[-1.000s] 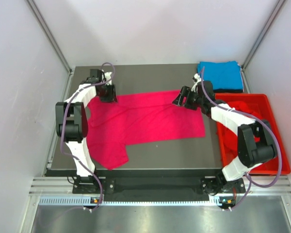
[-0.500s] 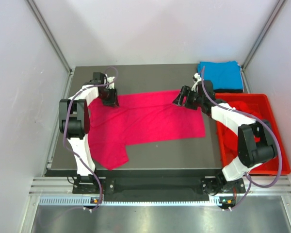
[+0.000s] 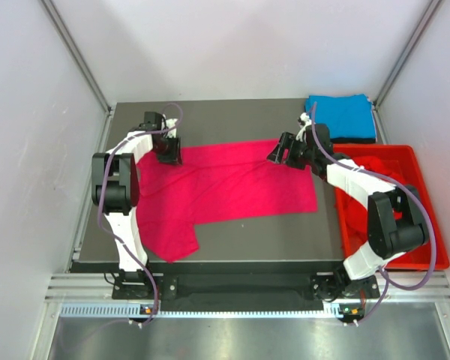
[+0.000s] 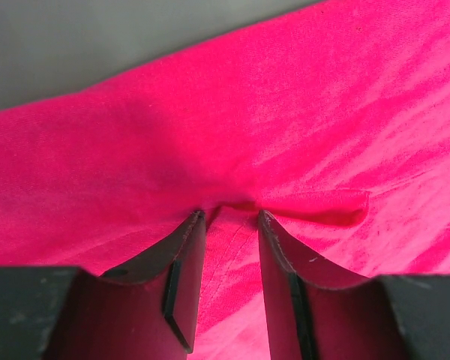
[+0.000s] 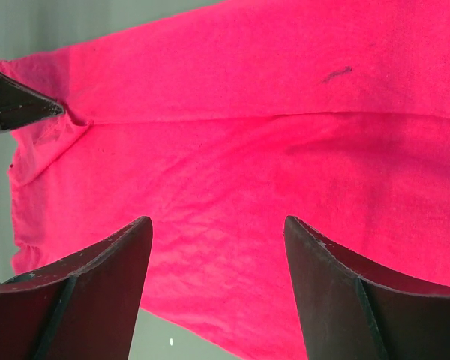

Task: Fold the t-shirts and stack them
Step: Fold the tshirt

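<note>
At the far left corner of the dark tabletop (image 3: pixel 232 120), my left pincer (image 3: pixel 169 152) presses down on the edge of the pink t-shirt (image 3: pixel 232 184), which lies spread flat across the middle of the surface with one short sleeve (image 3: pixel 172 240) reaching toward the near edge. Seen from the left wrist, the two fingers (image 4: pixel 187 255) stand a narrow gap apart, with their tips sunk into the cloth and a small pucker (image 4: pixel 315 204) of fabric raised just beside them. The gap is not closed, and I cannot tell whether the cloth is truly caught.

My right pincer (image 3: pixel 277 156) hangs over the shirt's far edge, toward the right. Its fingers are spread wide with nothing between them. From the right wrist I see only pink fabric below the open fingers (image 5: pixel 97 262), along with one long crease (image 5: pixel 285 116) and a strip of bare tabletop beyond the cloth. A dark finger of the left pincer shows at the left margin of that view, against the shirt's edge.

A blue t-shirt (image 3: pixel 341 116) sits folded in the far right corner of the tabletop, well apart from the pink one. Just beside the tabletop on the right, a red crate (image 3: pixel 394 149) holds crumpled red t-shirts (image 3: pixel 371 166), and my right arm reaches out above it.
</note>
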You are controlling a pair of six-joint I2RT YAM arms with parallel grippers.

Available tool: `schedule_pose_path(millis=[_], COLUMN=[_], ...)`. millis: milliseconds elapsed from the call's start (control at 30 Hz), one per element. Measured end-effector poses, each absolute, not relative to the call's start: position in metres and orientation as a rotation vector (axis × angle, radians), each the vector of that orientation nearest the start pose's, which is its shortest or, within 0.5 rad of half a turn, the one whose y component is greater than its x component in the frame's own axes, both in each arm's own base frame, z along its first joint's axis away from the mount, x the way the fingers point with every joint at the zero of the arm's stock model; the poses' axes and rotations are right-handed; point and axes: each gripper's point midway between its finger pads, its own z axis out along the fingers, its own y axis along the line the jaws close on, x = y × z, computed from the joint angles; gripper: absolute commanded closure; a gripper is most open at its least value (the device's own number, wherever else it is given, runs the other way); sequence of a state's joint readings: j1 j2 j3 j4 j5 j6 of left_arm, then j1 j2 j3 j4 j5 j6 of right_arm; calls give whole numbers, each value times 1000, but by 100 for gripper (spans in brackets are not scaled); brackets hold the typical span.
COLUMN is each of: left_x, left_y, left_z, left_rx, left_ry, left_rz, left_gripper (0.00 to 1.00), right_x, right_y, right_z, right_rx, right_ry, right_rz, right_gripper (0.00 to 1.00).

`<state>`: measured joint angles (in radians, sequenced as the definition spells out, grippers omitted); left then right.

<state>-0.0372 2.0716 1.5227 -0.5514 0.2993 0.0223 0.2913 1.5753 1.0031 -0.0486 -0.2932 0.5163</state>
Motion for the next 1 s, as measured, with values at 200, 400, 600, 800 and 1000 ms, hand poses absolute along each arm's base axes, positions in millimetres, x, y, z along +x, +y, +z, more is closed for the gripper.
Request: schedule_pose_path(millis=[200, 400, 600, 800, 1000], left_x=[457, 456, 449, 428, 400], left_y=[-73, -78, -78, -80, -88], left_z=[34, 34, 37, 47, 48], left_rx=[192, 202, 192, 155, 122], left_ry=[2642, 2643, 2657, 2684, 2735], left_rz=[-402, -418, -413, -434, -483], left_gripper=[73, 100, 99, 90, 80], right_x=[392, 393, 393, 393, 393], right_y=[191, 191, 190, 190, 190], right_z=[129, 129, 129, 129, 129], right_rx=[83, 85, 87, 86, 84], right_ry=[2266, 2265, 2263, 2264, 2265], right_rz=[765, 764, 764, 768, 772], right_gripper=[29, 29, 28, 28, 28])
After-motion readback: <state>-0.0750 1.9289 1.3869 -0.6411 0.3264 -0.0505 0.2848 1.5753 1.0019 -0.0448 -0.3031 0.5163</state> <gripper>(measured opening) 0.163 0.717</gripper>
